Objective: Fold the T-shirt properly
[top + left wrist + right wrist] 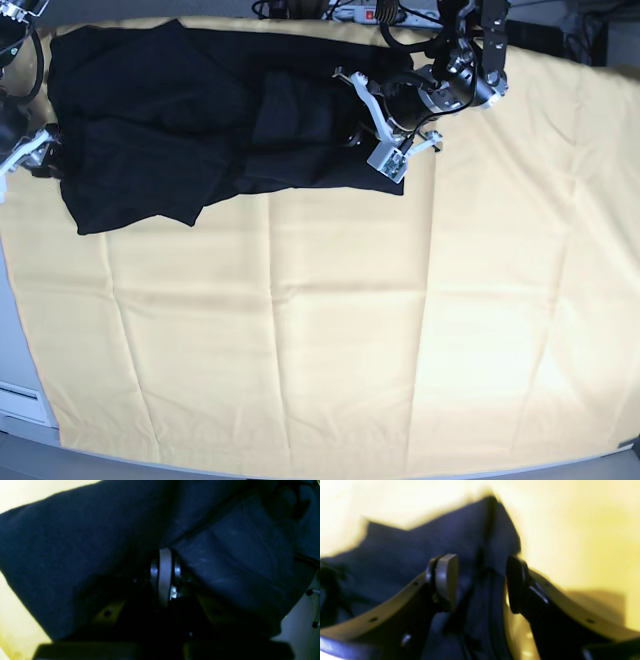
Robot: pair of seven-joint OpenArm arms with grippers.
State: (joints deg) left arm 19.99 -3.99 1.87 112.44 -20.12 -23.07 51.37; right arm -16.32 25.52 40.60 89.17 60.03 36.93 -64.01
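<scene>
Left claw (pixel 165 577) clamped, seemingly on T-shirt (pixel 75 542); pinch point too dark.

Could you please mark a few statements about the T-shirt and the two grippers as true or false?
1. The right gripper has its jaws apart, with T-shirt cloth between them. True.
2. The left gripper is wide open. False: it is shut at the cloth.
3. The T-shirt lies in the middle of the yellow table cloth. False: in the base view it lies along the top edge, toward the left.
4. Both grippers are at the T-shirt. True.
</scene>
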